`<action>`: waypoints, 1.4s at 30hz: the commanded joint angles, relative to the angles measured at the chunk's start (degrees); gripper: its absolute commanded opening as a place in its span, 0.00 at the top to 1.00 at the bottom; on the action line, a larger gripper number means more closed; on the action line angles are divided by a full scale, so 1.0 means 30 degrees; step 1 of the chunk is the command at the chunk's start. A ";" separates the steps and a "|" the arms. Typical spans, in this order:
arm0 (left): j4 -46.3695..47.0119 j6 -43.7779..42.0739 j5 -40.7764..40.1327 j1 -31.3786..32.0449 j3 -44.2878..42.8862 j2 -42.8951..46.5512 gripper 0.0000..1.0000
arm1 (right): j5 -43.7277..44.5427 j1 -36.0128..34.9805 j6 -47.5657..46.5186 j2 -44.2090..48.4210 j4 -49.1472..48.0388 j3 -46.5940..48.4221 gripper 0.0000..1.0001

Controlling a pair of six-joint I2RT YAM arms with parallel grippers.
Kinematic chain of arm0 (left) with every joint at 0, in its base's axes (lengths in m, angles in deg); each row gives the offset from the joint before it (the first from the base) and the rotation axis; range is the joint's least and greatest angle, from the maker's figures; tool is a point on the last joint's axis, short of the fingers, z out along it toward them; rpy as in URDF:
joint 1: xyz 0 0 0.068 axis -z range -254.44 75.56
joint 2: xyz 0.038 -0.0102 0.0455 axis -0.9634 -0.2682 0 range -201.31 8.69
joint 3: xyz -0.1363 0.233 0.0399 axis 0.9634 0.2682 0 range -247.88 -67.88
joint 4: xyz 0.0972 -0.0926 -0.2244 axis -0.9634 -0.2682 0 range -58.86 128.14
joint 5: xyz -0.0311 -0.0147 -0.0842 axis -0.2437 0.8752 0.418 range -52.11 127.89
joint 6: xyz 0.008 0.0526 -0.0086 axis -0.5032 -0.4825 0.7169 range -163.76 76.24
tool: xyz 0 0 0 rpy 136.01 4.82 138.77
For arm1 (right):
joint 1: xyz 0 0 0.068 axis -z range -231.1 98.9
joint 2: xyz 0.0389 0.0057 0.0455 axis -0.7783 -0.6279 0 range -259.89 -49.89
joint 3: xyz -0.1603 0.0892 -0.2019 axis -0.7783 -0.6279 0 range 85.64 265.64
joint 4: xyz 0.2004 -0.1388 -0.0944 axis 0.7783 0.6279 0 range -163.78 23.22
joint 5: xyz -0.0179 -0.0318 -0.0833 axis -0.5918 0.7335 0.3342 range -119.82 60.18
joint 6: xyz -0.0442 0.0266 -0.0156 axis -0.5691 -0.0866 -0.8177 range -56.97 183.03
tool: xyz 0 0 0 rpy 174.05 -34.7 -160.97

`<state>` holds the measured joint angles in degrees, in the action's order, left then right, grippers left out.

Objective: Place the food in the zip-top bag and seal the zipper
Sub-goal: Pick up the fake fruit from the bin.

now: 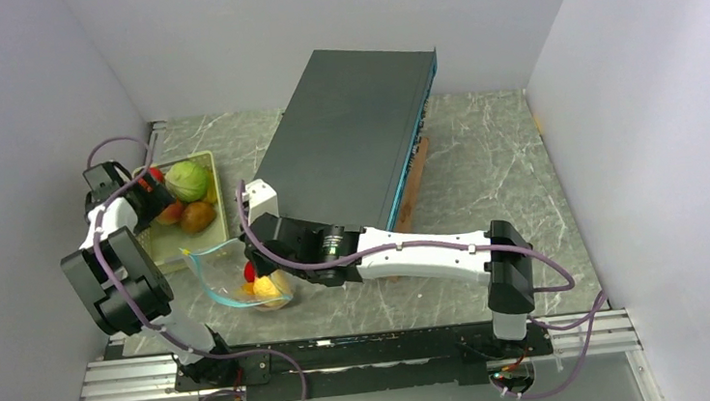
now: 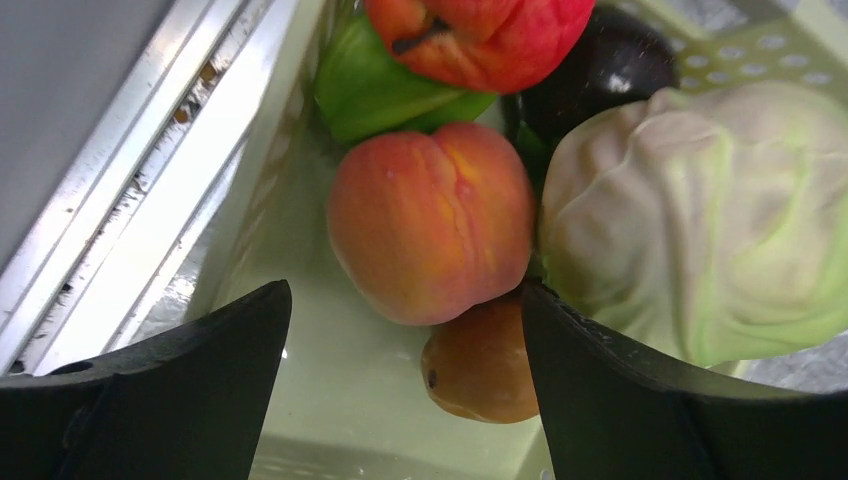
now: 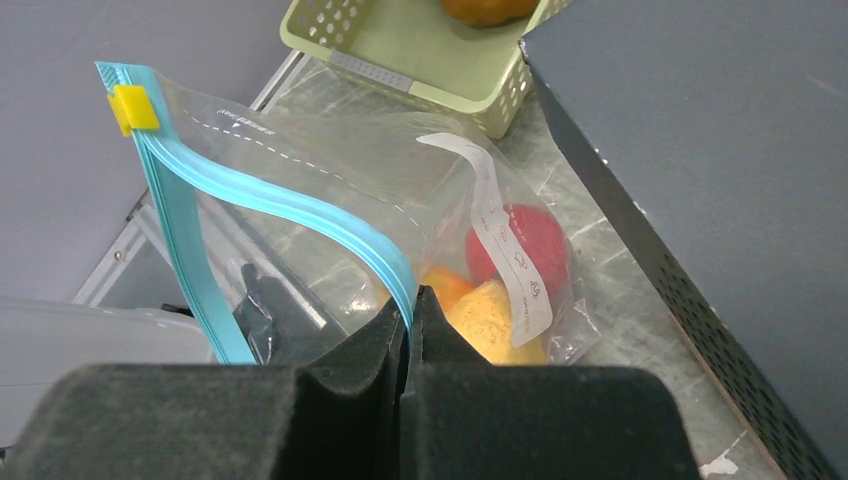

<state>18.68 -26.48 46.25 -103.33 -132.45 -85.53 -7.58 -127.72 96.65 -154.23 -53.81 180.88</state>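
My left gripper (image 2: 405,290) is open inside the pale green basket (image 1: 216,177). Its fingers stand either side of a peach (image 2: 430,220) and an orange-brown piece (image 2: 480,365), not closed on them. A green-white cabbage ball (image 2: 700,220), a red apple (image 2: 480,35), a dark purple piece (image 2: 600,70) and a green piece (image 2: 380,95) lie around them. My right gripper (image 3: 410,305) is shut on the teal zipper strip (image 3: 300,205) of the clear zip-top bag (image 3: 350,170) and holds its mouth up. The bag (image 1: 242,283) holds a red (image 3: 535,245), an orange (image 3: 448,285) and a yellow piece (image 3: 490,320).
A big dark slab (image 1: 355,133) with a blue edge lies behind the bag, close to my right arm. A yellow slider (image 3: 133,108) sits at the far end of the zipper. The basket stands against the left wall. Metal rails run along the table's near edge (image 1: 345,352).
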 commanded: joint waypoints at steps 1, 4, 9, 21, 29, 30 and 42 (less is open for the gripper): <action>0.3896 0.0010 0.0467 0.0388 0.1016 0.0782 0.11 | -0.0417 0.0051 0.0163 -0.0221 -0.0340 0.1157 1.00; 0.4585 0.0077 0.0664 0.0516 0.1359 0.0439 0.15 | -0.0671 0.0035 0.0366 -0.0413 -0.0273 0.1271 1.00; 0.4231 0.0034 -0.0351 0.0855 0.0429 -0.0604 0.16 | -0.1247 0.0040 0.0469 -0.0908 0.0089 0.1816 1.00; 0.2450 -0.0608 0.0222 0.0592 -0.1143 -0.2841 0.26 | -0.1035 0.0035 0.0283 -0.0995 0.0506 0.2354 1.00; 0.0897 -0.2409 -0.1958 0.2166 -0.1615 -0.1450 0.69 | -0.0266 0.0106 0.0029 -0.0314 0.0630 0.1166 1.00; 0.0691 -0.2770 -0.2544 0.2616 -0.1571 -0.0981 0.71 | -0.0232 0.0128 -0.0026 -0.0421 0.0763 0.1243 1.00; -0.1892 -0.4031 -0.5474 0.4495 0.0165 0.6351 1.00 | -0.0397 0.0289 -0.0149 -0.0235 0.0629 0.1065 1.00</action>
<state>15.53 -36.69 34.54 -91.50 -134.14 -75.43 -9.35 -126.96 97.09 -157.81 -50.71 184.48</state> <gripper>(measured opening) 0.689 0.007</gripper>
